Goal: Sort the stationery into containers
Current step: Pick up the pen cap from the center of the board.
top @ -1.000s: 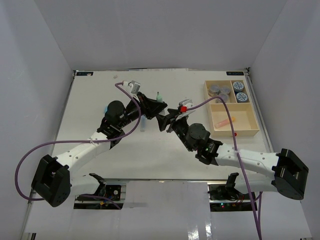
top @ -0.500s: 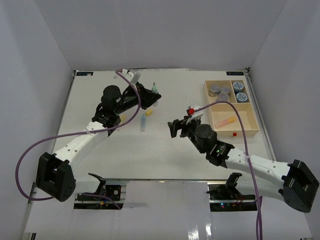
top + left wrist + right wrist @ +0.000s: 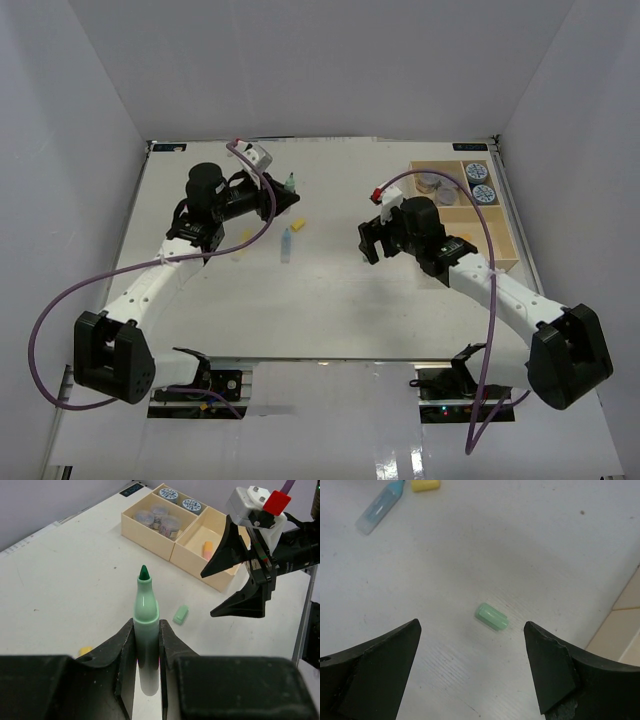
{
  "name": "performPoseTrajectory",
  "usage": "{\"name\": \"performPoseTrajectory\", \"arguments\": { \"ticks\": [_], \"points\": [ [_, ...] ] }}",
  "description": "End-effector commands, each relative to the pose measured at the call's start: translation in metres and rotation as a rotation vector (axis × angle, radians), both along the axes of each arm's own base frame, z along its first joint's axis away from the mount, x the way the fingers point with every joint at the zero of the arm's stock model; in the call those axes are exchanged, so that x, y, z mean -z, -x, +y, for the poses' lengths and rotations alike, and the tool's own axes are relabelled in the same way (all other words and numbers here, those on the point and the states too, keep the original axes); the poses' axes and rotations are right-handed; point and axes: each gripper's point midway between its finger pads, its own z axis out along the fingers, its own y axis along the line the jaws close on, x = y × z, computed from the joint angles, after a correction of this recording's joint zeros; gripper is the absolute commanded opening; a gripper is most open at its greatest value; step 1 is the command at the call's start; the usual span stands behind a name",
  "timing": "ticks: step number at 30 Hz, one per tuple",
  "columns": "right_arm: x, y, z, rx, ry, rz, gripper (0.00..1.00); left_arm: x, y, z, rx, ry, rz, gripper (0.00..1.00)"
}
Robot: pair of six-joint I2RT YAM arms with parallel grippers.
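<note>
— What does the left gripper (image 3: 146, 645) have hold of?

— An uncapped pastel green marker (image 3: 145, 612) with a dark green tip. The black fingers (image 3: 122, 647) are closed against its barrel on both sides, and the tip points away from the wrist, out over the white table (image 3: 320, 300).

— And the right gripper (image 3: 470, 672)?

— Its two black jaws stand wide apart with nothing between them. It hangs over the table, and a small pastel green cap (image 3: 491, 616) lies on the surface below, between the fingers in the right wrist view.

— Where is the rest of the stationery?

— A pale blue marker (image 3: 286, 244) lies near the table's middle, with a small yellow block (image 3: 298, 223) just beside its far end and another yellow piece (image 3: 242, 244) to its left, below the left arm.

— And the container?

— The light wooden rectangular tray with thin dividers (image 3: 503, 232) sits at the far right of the table. One small section holds grey rolls (image 3: 437, 186), the neighbouring section holds two blue-and-white patterned rolls (image 3: 478, 181), and in the left wrist view an orange and pink marker (image 3: 206, 550) lies in the larger section.
</note>
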Motion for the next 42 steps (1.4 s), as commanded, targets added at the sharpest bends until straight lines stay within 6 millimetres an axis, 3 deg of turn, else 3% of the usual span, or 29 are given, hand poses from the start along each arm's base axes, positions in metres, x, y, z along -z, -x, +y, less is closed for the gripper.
{"name": "performPoseTrajectory", "arguments": {
  "ticks": [1, 2, 4, 5, 7, 10, 19, 27, 42],
  "points": [
    [0.017, 0.010, 0.003, -0.161, 0.106, 0.068, 0.90, -0.007, 0.004, 0.014, -0.041, -0.034, -0.087, 0.00],
    [0.016, 0.007, 0.006, -0.212, 0.133, 0.061, 0.91, -0.004, 0.003, 0.016, -0.050, -0.048, -0.110, 0.00],
    [0.045, 0.015, -0.001, -0.262, 0.218, 0.172, 0.92, -0.003, 0.008, 0.017, -0.040, -0.053, -0.141, 0.00],
    [0.043, 0.011, 0.000, -0.284, 0.240, 0.175, 0.93, -0.003, 0.010, 0.017, -0.033, -0.056, -0.146, 0.00],
    [0.068, 0.016, -0.007, -0.338, 0.326, 0.258, 0.95, -0.005, 0.016, 0.018, -0.024, -0.057, -0.164, 0.00],
    [0.084, 0.010, -0.010, -0.362, 0.393, 0.296, 0.96, -0.003, 0.021, 0.018, -0.008, -0.063, -0.190, 0.00],
    [0.096, -0.012, -0.002, -0.458, 0.485, 0.321, 0.99, -0.006, 0.025, 0.019, -0.001, -0.065, -0.194, 0.00],
    [0.111, -0.013, -0.004, -0.511, 0.566, 0.353, 1.00, -0.004, 0.021, 0.021, -0.027, -0.071, -0.184, 0.00],
    [0.136, -0.014, -0.002, -0.541, 0.658, 0.387, 0.78, 0.001, 0.020, 0.018, -0.010, -0.066, -0.158, 0.00]
  ]
}}
